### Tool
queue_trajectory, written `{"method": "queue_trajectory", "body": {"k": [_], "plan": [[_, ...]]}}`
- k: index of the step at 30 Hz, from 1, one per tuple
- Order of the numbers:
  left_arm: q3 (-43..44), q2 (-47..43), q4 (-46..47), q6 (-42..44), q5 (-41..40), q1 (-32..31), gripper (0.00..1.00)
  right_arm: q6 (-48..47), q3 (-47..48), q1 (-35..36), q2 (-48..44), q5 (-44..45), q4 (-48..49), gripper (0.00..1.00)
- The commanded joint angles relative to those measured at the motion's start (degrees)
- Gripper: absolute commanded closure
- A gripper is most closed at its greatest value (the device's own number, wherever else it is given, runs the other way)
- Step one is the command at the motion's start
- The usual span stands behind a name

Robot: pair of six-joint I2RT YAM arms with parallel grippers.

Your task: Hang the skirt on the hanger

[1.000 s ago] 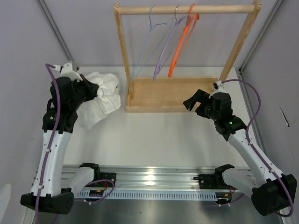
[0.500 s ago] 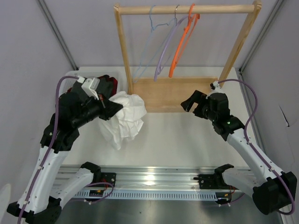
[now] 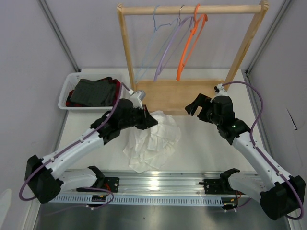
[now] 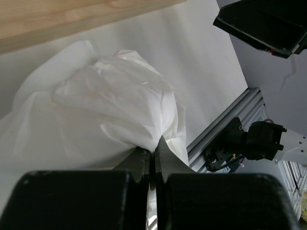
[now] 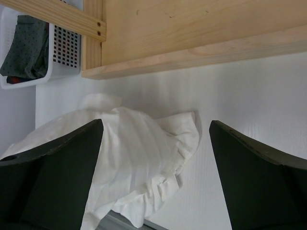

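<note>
The left fingers [image 4: 140,162] pinch the skirt [image 3: 156,141], hanging over the table [image 3: 201,143] with the hanger [image 3: 186,56] at its 1 o'clock; the right fingers [image 5: 53,172] stand spread.

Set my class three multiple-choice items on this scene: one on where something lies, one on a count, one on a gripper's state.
1. Where is the skirt relative to the wooden rack?
A on its base
B over the table in front of it
C on a hanger

2. How many hangers hang from the rail?
A two
B three
C four

3. The left gripper is:
A open
B shut on the skirt
C shut on a hanger

Answers:
1 B, it hangs from the left gripper over the white surface.
2 B, there is a pale blue hanger, a lilac hanger and an orange hanger.
3 B, its fingers pinch white fabric.
</note>
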Motion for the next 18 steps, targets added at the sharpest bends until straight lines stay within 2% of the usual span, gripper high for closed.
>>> {"method": "queue_trajectory", "body": {"k": [1, 4, 8, 12, 13, 14, 16, 17, 18], "plan": [[2.21, 5.14, 13.58, -2.71, -1.36, -3.49, 1.0, -0.7, 3.61, 0.59, -0.05, 1.13, -1.24, 0.01], [4.24, 10.77, 13.59, -0.86, 1.19, -7.09, 1.0, -1.05, 3.88, 0.94, 0.12, 1.13, -2.21, 0.01], [3.63, 13.95, 12.54, 1.16, 1.81, -11.14, 1.0, -1.23, 3.44, 1.47, 0.3, 2.79, -2.82, 0.01], [-2.33, 12.82, 12.63, 0.55, 2.87, -14.29, 0.98, -1.31, 2.82, 2.52, 1.26, 2.45, -4.23, 0.01], [-3.22, 12.64, 12.27, 0.29, 2.69, -15.0, 0.94, -1.49, 2.65, 2.96, 1.35, 2.62, -4.49, 0.0], [-7.06, 12.47, 12.53, -0.84, 2.26, -15.71, 0.78, -1.49, 2.38, 3.23, 1.44, 2.62, -4.76, 0.0], [-9.9, 11.77, 13.93, -2.17, 2.43, -17.47, 0.67, -1.49, 0.9, 4.63, 1.97, 2.62, -4.67, 0.01], [-12.69, 11.33, 14.72, -2.96, 1.99, -17.9, 0.53, -1.4, 0.37, 4.98, 2.23, 2.62, -4.58, 0.01], [-13.33, 10.45, 14.82, -3.31, 1.81, -18.26, 0.45, -1.05, 0.01, 5.51, 2.5, 2.71, -4.5, 0.01]]}}
